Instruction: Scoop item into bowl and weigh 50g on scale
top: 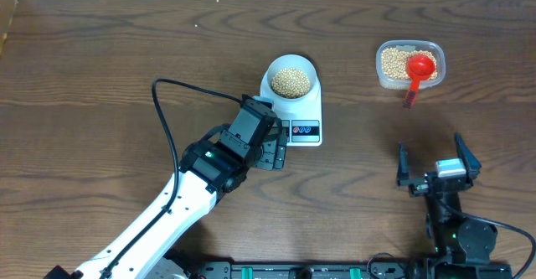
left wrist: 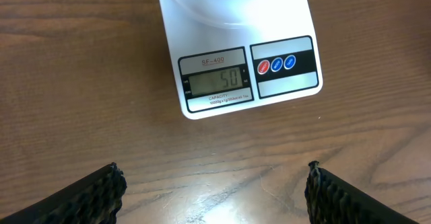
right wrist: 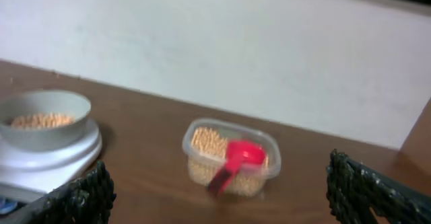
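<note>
**Inspector:** Location of the small round tan-yellow beans (top: 291,80)?

**Technician:** Lying inside the small round white bowl (top: 271,69), well below its rim. More of the same kind in the clear rounded-rectangular plastic container (top: 435,46), well apart to the right.

**Inspector:** Position of the bowl?

**Technician:** Seated upright on the far end of the flat white digital kitchen scale (top: 311,111). Covers most of the platform.

**Inspector:** Status of the scale?

**Technician:** Flat on the dark brown wooden table (top: 100,53). Small grey LCD display (left wrist: 217,83) at the near end, reading 50. Round red and blue buttons (left wrist: 276,64) just beside the display, on a black strip.

**Inspector:** Contents of the container, apart from beans?

**Technician:** One red plastic scoop (top: 420,68), cup resting on the beans, handle hanging over the near rim.

**Inspector:** Left gripper (left wrist: 213,190)?

**Technician:** Jaws spread wide, nothing between them. Poised just in front of the display end of the scale, not touching it.

**Inspector:** Right gripper (top: 430,145)?

**Technician:** Jaws fully apart, empty. High over the table at the near right, well short of the container, pointed toward it.
</note>
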Motion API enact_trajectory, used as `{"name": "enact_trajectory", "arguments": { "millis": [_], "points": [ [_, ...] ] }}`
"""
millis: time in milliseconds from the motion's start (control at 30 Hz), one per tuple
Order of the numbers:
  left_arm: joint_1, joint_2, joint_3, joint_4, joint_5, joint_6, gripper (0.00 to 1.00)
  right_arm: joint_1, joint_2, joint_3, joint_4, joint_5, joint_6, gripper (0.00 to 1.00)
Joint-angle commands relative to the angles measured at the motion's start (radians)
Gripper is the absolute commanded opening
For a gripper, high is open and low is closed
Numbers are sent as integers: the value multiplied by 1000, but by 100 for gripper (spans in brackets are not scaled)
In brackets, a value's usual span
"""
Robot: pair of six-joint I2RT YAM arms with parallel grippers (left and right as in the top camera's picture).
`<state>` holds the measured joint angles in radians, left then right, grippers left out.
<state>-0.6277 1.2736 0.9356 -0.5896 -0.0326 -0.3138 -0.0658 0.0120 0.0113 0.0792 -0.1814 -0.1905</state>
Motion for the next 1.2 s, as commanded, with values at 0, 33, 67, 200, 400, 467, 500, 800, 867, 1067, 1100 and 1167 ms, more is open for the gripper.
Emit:
{"name": "enact_trajectory", "arguments": {
  "millis": [0, 33, 67, 200, 400, 467, 500, 800, 867, 1067, 1100, 1167],
  "points": [
    [3, 0, 2, 0, -9, 6, 88, 8, -7, -6, -1, 14, 77, 99],
    [3, 0, 2, 0, -9, 6, 88, 8, -7, -6, -18, 14, 106, 99],
    [3, 0, 2, 0, -9, 6, 88, 8, -7, -6, -48, 14, 140, 99],
    [3, 0, 2, 0, -9, 6, 88, 8, -6, -6, -143, 19, 197, 99],
    [3, 0, 2, 1, -9, 6, 88, 8, -5, -6, -142, 22, 197, 99],
    [3, 0, 2, 0, -9, 6, 88, 8, -5, -6, -142, 22, 197, 99],
    [3, 0, 2, 1, -9, 6, 88, 8, -5, -6, -142, 22, 197, 99],
    [3, 0, 2, 0, -9, 6, 88, 8, -5, -6, -142, 22, 197, 99],
    [3, 0, 2, 0, -9, 6, 88, 8, -5, -6, -142, 22, 197, 99],
    [3, 0, 2, 0, -9, 6, 88, 8, -5, -6, -142, 22, 197, 99],
    [3, 0, 2, 0, -9, 6, 88, 8, -5, -6, -142, 22, 197, 99],
    [3, 0, 2, 0, -9, 6, 88, 8, -5, -6, -142, 22, 197, 99]
  ]
}}
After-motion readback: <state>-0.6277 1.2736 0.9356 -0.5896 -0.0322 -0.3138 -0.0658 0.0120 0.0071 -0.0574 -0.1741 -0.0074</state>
